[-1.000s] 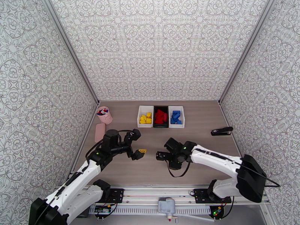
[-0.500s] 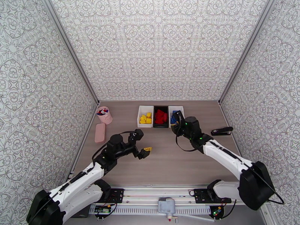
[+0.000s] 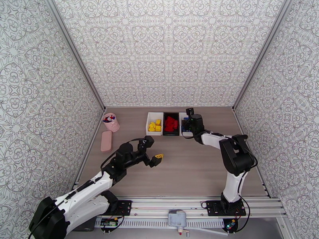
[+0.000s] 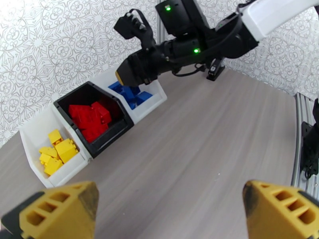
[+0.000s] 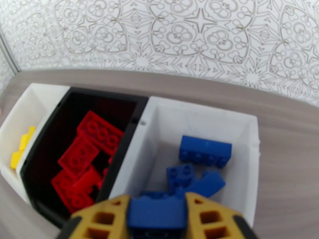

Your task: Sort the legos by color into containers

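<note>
r gripper (image 5: 156, 220) clamped on a blue lego (image 5: 156, 214) just over the right white bin (image 5: 199, 116) at 12 o'clock on the table (image 3: 191, 168) – black bin (image 5: 103, 96) touching its 9 o'clock side. l gripper (image 3: 152, 151) spread wide mid-table, bare wood around – pink cup (image 3: 111, 122), pink case (image 3: 106, 140) at 10 o'clock.

Yellow legos (image 5: 22, 150) sit in the left white bin (image 5: 30, 101), red legos (image 5: 89, 146) in the black bin (image 5: 99, 104), blue legos (image 5: 205, 150) in the right white bin (image 5: 199, 118). The right gripper (image 5: 156, 216) has yellow fingers (image 5: 105, 220) on a blue brick (image 5: 156, 211). The walls (image 5: 179, 32) have grey swirls.
</note>
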